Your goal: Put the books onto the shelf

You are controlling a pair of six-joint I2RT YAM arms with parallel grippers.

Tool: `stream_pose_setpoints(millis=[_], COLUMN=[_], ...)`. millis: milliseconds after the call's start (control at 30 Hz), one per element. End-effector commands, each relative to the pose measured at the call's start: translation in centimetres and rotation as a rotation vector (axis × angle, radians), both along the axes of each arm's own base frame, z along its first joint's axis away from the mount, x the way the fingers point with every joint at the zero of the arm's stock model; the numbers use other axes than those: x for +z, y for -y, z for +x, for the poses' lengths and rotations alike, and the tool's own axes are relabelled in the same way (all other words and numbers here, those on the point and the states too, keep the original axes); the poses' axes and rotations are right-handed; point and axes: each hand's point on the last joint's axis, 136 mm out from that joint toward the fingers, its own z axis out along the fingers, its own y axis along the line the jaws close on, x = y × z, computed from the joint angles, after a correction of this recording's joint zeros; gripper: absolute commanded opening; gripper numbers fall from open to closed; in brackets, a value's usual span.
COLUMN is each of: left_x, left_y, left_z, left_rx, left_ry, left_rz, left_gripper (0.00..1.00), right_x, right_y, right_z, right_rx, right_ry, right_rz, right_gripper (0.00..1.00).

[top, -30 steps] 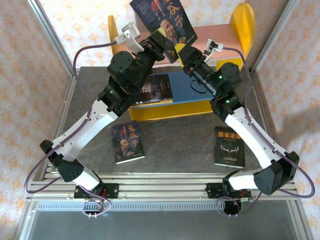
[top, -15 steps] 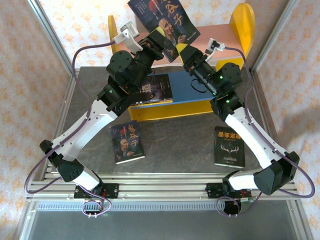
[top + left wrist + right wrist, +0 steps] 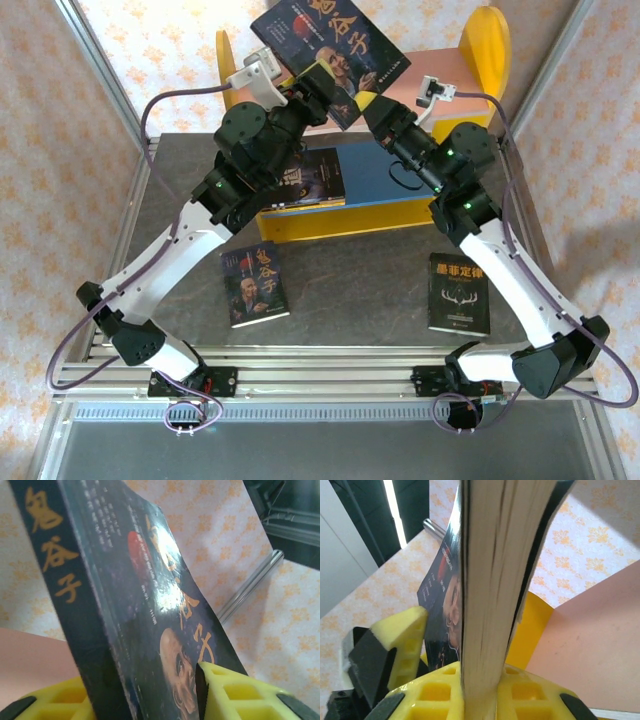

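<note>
The table (image 3: 350,300) carries the shelf (image 3: 485,45) at its far edge, with the pink upper board (image 3: 450,70) above the blue lower board (image 3: 385,180). The left arm (image 3: 170,250) and the right arm (image 3: 505,270) both reach to the shelf and meet over the upper board. The held book (image 3: 325,40) hangs there above the pink board, cover toward the top camera. Whether its lowest corner touches the board cannot be told. Its long axis runs on a diagonal, from upper left down to the right in the top view, so it is skewed to the length of the shelf and tipped, neither flat nor upright. The book lies beyond and above both sets of jaws, which take it from the near side. The left gripper (image 3: 328,85) is opening, its jaws around the spine edge, as the left wrist view confirms (image 3: 150,700). The right gripper (image 3: 372,103) is clamped on the page edge (image 3: 487,695). The coming move likely calls for squaring the long axis to the board before lowering. A second book (image 3: 315,178) lies on the blue board at its left end. A third book (image 3: 255,285) lies flat on the table nearer the left arm, and a fourth book (image 3: 458,292) nearer the right arm.
</note>
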Motion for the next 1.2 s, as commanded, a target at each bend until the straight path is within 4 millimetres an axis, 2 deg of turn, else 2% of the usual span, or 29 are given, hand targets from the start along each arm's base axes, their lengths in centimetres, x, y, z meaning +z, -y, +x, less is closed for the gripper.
stream_pose_setpoints(millis=[0, 267, 400, 567, 900, 1167], left_x=[1.5, -0.9, -1.5, -1.7, -2.9, -5.1], left_y=[-2.8, -6.1, -7.9, -9.0, -8.3, -6.4], left_z=[-2.0, -2.9, -3.3, -3.7, -3.1, -0.9], left_rx=[0.074, 0.196, 0.237, 0.259, 0.239, 0.178], left_ry=[0.028, -0.056, -0.085, -0.106, -0.184, -0.254], left_rz=[0.055, 0.193, 0.245, 0.315, 0.529, 0.646], left_gripper=[0.50, 0.55, 0.56, 0.56, 0.58, 0.62], right_x=[2.5, 1.2, 0.4, -0.8, -2.3, -2.3], right_y=[1.2, 1.7, 1.0, -0.4, -1.3, -1.4], right_z=[-1.4, -0.3, 0.5, 1.5, 1.0, 0.5], right_rx=[-0.025, -0.035, -0.012, 0.045, 0.109, 0.130], right_ry=[0.092, 0.055, 0.033, -0.010, -0.061, -0.080], right_rz=[-0.042, -0.111, -0.124, -0.146, -0.255, -0.266], right_gripper=[0.14, 0.13, 0.13, 0.12, 0.13, 0.14])
